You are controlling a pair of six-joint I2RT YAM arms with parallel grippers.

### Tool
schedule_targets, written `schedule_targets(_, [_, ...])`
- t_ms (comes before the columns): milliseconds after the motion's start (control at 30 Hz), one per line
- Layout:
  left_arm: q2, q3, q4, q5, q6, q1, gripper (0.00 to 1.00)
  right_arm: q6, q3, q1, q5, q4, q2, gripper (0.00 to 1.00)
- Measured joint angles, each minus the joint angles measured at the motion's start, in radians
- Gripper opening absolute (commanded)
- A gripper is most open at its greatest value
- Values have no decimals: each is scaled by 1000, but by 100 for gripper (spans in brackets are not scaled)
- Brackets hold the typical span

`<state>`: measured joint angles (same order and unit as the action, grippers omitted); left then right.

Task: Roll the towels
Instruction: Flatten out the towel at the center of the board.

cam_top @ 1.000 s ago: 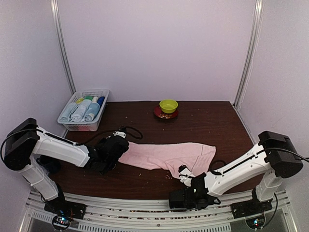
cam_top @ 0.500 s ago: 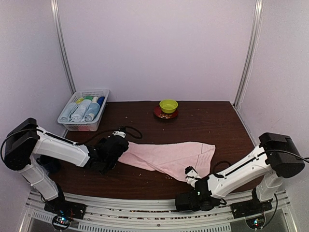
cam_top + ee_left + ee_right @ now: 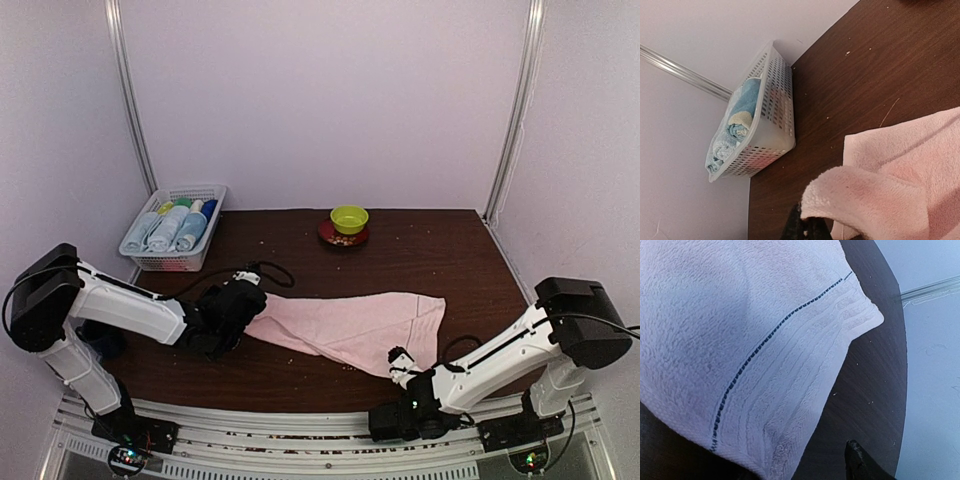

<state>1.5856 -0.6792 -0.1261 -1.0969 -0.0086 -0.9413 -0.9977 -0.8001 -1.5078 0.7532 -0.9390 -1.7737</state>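
Note:
The pale pink towel lies spread across the middle of the table. My left gripper is shut on its left end; in the left wrist view a fold of the towel hangs over my black fingers. My right gripper is at the towel's near right corner. In the right wrist view the towel fills the left and upper part of the frame. One black fingertip stands clear of its edge, the other is hidden under the cloth, and the jaws are wide apart. Light blue towels sit rolled in the basket.
The white mesh basket stands at the back left corner and also shows in the left wrist view. A green bowl sits on a red plate at the back middle. Crumbs dot the dark wood table.
My right gripper has moved right and toward the near edge, and the towel's near corner has stretched out with it. The left arm has not moved.

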Motion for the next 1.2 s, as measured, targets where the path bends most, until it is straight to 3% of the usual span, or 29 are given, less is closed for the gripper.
schedule_targets(167, [2,0,0,1,0,1,0,1,3,-2,-5,-10,0,53])
schedule_targets(300, [2,0,0,2,0,4,0,3,13,-7,-10,-13,0,43])
schedule_targets(533, [2,0,0,2,0,5,0,19,26,-8,-63,-10,-2,0])
schedule_targets(833, [2,-2,4,13,-1,5,0,37,-52,-16,-94,-30,36,0])
schedule_targets(1033, [-64,-72,89,39,-15,5,0,101,-178,8,-76,-9,277,0])
schedule_targets(1200, [-205,-140,125,40,-21,5,0,184,-209,112,-51,48,475,0])
